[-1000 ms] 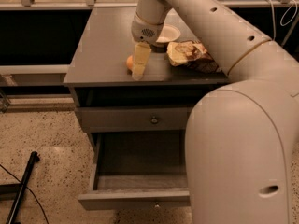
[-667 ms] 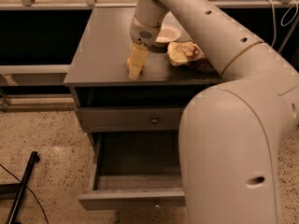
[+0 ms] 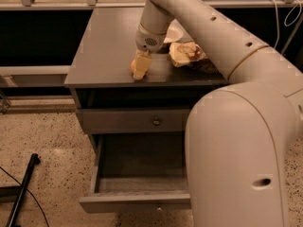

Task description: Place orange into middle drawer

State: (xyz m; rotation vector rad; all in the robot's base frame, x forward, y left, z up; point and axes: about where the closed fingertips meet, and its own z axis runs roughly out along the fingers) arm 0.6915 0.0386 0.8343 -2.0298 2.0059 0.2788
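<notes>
The orange (image 3: 132, 66) sits on the grey cabinet top (image 3: 106, 46) near its front edge. Only a sliver of it shows, at the left of my gripper (image 3: 140, 70). The gripper points down at the cabinet top, right against the orange and covering most of it. The middle drawer (image 3: 137, 203) is pulled wide open below, and its inside looks empty. My large arm hides the drawer's right part.
The upper drawer (image 3: 155, 121) with its round knob is closed. A white bowl (image 3: 174, 33) and a crumpled snack bag (image 3: 188, 54) lie on the cabinet top just right of the gripper. A black pole (image 3: 22, 187) lies on the speckled floor at the left.
The gripper has come down a little closer over the orange, so less of the fruit shows now. The drawer has stayed open.
</notes>
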